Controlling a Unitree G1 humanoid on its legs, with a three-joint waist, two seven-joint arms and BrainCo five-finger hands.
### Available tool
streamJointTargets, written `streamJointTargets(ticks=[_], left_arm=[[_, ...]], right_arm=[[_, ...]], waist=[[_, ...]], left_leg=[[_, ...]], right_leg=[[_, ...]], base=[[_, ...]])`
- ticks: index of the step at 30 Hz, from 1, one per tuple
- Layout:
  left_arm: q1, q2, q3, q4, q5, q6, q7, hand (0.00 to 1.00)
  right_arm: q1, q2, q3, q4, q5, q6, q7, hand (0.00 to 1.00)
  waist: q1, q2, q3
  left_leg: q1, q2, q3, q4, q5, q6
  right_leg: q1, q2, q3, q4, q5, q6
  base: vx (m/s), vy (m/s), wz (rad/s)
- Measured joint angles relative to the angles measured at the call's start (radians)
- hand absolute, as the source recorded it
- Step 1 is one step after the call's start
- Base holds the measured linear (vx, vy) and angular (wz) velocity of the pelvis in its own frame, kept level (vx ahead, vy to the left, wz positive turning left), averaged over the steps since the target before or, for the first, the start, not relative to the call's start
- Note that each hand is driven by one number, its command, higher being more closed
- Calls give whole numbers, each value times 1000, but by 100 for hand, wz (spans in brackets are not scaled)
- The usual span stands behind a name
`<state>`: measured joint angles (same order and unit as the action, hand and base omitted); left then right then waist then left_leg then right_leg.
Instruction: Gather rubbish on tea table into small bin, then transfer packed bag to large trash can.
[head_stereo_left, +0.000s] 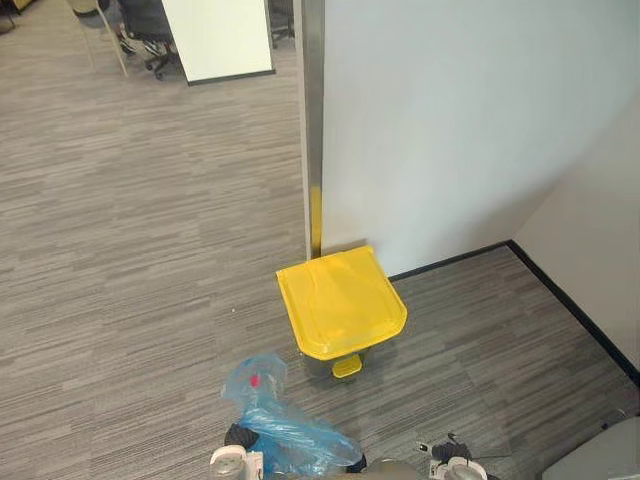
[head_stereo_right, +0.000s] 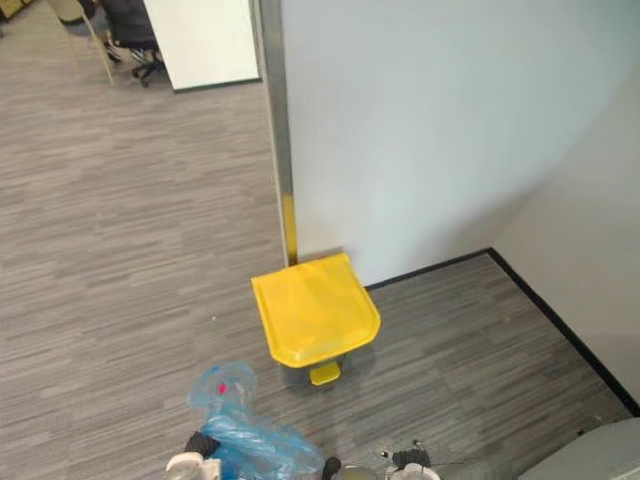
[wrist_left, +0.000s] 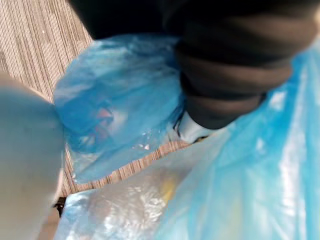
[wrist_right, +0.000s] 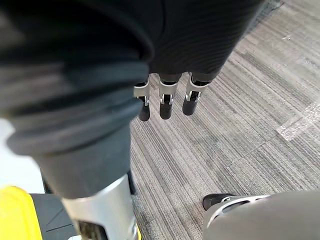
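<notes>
Left hand (wrist_left: 231, 82) pressed into crumpled translucent blue plastic rubbish bag (head_stereo_left: 277, 428), grip cannot be told; bag low at the robot's front, near but apart from yellow pedal trash can (head_stereo_left: 340, 300), lid down, against white wall (head_stereo_left: 460, 120); right hand (wrist_right: 164, 102) slack, straight-fingered, empty above grey striped carpet (head_stereo_left: 130, 250).

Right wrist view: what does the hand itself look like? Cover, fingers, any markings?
The right hand has a dark ribbed cover over its back and wrist, creased in soft ridges. A row of silver fingers comes out from under it, each with a dark rounded tip. No markings or cables show on it.
</notes>
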<state>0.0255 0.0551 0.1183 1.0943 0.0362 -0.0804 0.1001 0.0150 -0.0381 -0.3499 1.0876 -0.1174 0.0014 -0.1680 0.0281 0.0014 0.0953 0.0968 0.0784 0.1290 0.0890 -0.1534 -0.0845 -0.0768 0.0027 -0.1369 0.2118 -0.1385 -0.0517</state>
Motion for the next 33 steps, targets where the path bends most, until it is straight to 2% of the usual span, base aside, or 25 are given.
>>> streamJointTargets(ticks=[7, 13, 16, 18, 20, 21, 22, 24, 25, 27, 30, 31, 32, 33], left_arm=[[5, 15, -3, 2, 0, 0, 1, 100], [7, 29, -20, 0, 0, -1, 2, 100], [5, 29, -19, -3, 0, -2, 2, 100], [4, 28, -19, -4, 0, -2, 2, 100], [-5, 27, -17, -6, 1, -1, 2, 100], [-13, 27, -16, -6, 1, -1, 3, 100], [-26, 21, -16, -8, 1, -1, 3, 100], [-28, 20, -17, -8, 1, -1, 5, 100], [-35, 20, -19, -8, 2, -1, 6, 100], [-41, 16, -19, -8, 2, -1, 7, 100], [-43, 4, -18, -36, 7, -2, 9, 100], [-43, -3, -17, -51, 13, -3, 10, 100], [-43, -5, -11, -65, 23, -3, 9, 100], [-55, -21, 28, -69, 32, -4, 10, 100]], right_arm=[[-17, -4, 1, 30, 0, 5, 2, 0], [-28, -5, 2, 30, -1, 7, 3, 0], [-46, -8, 10, 30, -2, 7, 2, 0], [-46, -9, 11, 29, -2, 8, 2, 0], [-56, -8, 15, 20, -1, 8, 0, 0], [-64, -8, 15, 11, 0, 8, 0, 0], [-66, -4, 23, -19, -1, 8, -1, 0], [-60, -3, 47, -58, -2, 8, -2, 0], [-66, 0, 61, -78, -1, 7, -3, 0], [-74, 1, 77, -94, -2, 7, -8, 0], [-84, 2, 77, -93, -11, 8, -13, 0], [-84, 1, 75, -93, -34, 9, -19, 0], [-80, 4, 71, -91, -44, 15, -22, 0], [-93, 1, 47, -89, -46, 23, -22, 0]], waist=[[-2, -3, 4], [-2, -7, 11], [2, 7, 24], [2, 12, 29], [5, 12, 49], [3, 12, 71], [2, 16, 97], [5, 17, 97], [7, 9, 109], [7, -2, 119], [7, -13, 132], [8, -16, 135], [8, -31, 142], [25, -16, 162]], left_leg=[[13, -20, -1, 2, -11, 19], [11, -34, 23, 42, -33, 53], [-7, -33, 31, 78, -70, 65], [-20, -32, 38, 103, -103, 71], [-8, -37, 56, 105, -125, 87], [17, -39, 57, 102, -135, 102], [49, -46, 59, 107, -145, 118], [43, -34, 66, 170, -186, 128], [46, -37, 76, 209, -204, 132], [46, -42, 78, 258, -215, 137], [50, -41, 69, 323, -244, 125], [61, -40, 54, 344, -282, 101], [76, -42, 43, 367, -336, 74], [83, -19, 36, 414, -379, 57]], right_leg=[[29, -6, 29, -52, 13, 20], [41, -17, 75, -82, 35, 37], [30, -14, 119, -97, 57, 50], [-6, -15, 134, -57, 51, 60], [-70, -25, 137, 75, 24, 98], [-106, -35, 118, 180, 15, 120], [-165, -62, 58, 299, -32, 141], [-250, -76, 1, 337, -45, 124], [-309, -84, -23, 294, -28, 133], [-349, -91, -44, 211, 1, 125], [-351, -94, -70, 164, 25, 105], [-329, -96, -71, 165, 28, 99], [-287, -98, -71, 151, 31, 95], [-285, -87, -81, 185, 67, 79]], base=[[83, 65, -10], [25, 66, -22], [-25, 82, -46], [-42, 92, -35], [-75, 115, -27], [-120, 138, -18], [-82, 91, -13], [-69, 128, -14], [-44, 121, -10], [52, 14, 14], [132, -84, 50], [241, -183, 82], [243, -199, 59], [207, -209, 27]])
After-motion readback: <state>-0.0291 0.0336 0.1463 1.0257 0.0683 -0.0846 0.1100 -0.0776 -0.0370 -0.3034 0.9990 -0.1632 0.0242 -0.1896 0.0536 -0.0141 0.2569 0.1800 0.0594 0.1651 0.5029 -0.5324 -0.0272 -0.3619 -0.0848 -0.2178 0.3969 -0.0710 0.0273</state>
